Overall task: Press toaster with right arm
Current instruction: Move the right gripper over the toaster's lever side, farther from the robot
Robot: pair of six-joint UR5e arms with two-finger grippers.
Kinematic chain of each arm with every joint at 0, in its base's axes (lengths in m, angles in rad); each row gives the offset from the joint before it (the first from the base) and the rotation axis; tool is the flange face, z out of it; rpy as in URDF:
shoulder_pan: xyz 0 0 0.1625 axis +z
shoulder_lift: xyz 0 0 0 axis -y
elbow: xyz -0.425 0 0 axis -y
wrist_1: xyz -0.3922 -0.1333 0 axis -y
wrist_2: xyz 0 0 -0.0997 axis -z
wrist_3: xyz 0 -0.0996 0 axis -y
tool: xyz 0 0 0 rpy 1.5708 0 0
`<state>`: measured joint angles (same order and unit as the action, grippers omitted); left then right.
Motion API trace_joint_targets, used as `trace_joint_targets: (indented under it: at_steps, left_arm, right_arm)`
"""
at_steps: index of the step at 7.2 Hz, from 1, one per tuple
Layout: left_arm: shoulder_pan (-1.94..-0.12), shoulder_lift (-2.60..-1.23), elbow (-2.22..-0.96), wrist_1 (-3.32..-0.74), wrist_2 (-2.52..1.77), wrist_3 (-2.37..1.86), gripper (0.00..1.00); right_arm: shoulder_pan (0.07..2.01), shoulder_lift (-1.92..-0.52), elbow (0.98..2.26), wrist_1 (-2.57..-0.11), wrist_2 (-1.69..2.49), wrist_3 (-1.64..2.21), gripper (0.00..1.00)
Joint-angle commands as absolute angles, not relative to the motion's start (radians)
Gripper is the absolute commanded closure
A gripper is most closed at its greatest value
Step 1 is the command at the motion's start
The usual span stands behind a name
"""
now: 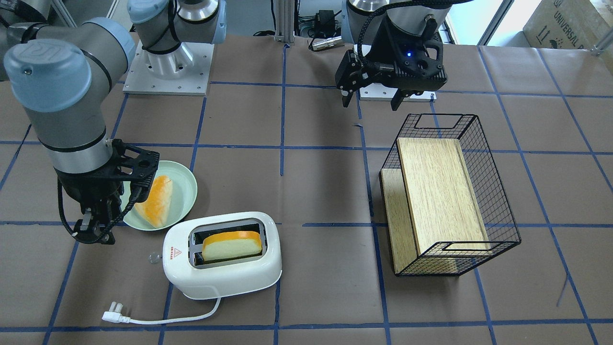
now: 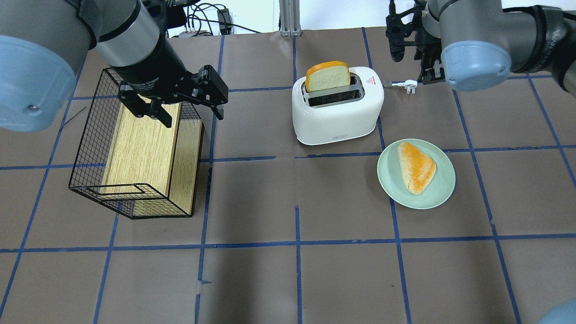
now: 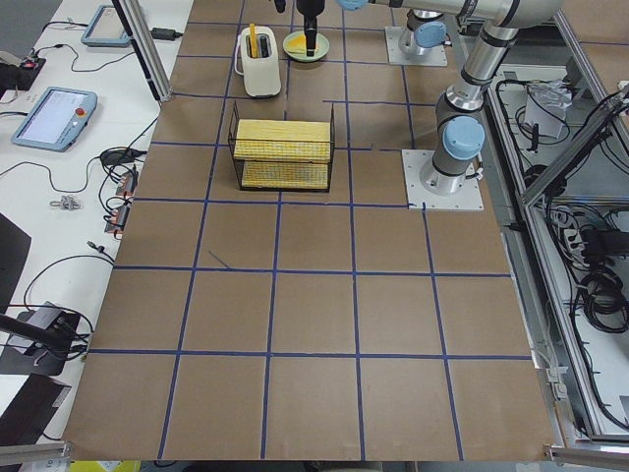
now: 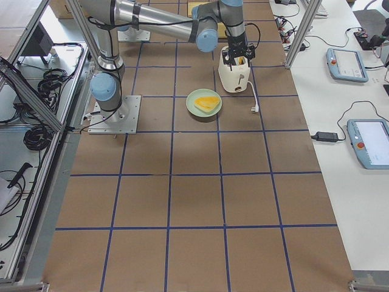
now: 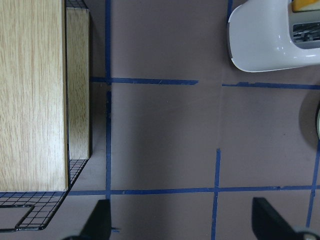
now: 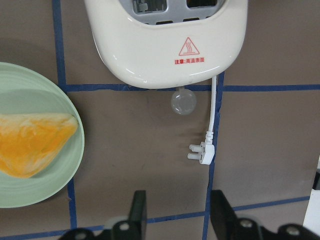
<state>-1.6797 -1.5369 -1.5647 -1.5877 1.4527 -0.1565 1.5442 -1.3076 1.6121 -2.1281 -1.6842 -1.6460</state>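
The white toaster [image 1: 225, 275] stands at the table's far side with a slice of bread [image 1: 232, 245] upright in one slot. Its end with the red triangle shows in the right wrist view [image 6: 165, 45], with a clear round lever knob [image 6: 183, 101] below it. My right gripper [image 1: 93, 235] hovers just beyond that end, above the knob; in its wrist view [image 6: 178, 220] the fingers stand apart and empty. My left gripper [image 2: 191, 114] is open and empty high over the bare table beside the wire basket.
A green plate [image 1: 184, 191] with a bread wedge [image 1: 155, 201] lies right beside the right gripper. The toaster's cord and plug [image 6: 202, 152] lie on the table under the gripper. A black wire basket [image 2: 90, 148] holding a wooden box lies on the left side.
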Motion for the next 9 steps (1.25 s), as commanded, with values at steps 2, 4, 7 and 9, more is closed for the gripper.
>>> trace_joint_targets:
  at_steps: [2, 4, 7, 9]
  left_arm:
    - [-1.680, -1.537, -1.565, -1.588, 1.453, -0.156, 0.00]
    - [-1.680, -1.537, -1.565, -1.588, 1.453, -0.156, 0.00]
    - [-1.680, -1.537, -1.565, -1.588, 1.453, -0.156, 0.00]
    - [-1.680, -1.537, -1.565, -1.588, 1.453, -0.156, 0.00]
  right_arm:
    - [1.540, -1.269, 1.609, -2.064, -1.611, -1.638, 0.98]
    - [1.536, -1.264, 1.603, -2.036, -1.571, -1.640, 0.99]
    - [1.536, -1.235, 1.601, -2.039, -1.554, -1.640, 0.98]
    - [1.536, -1.220, 1.583, -2.049, -1.525, -1.649, 0.98]
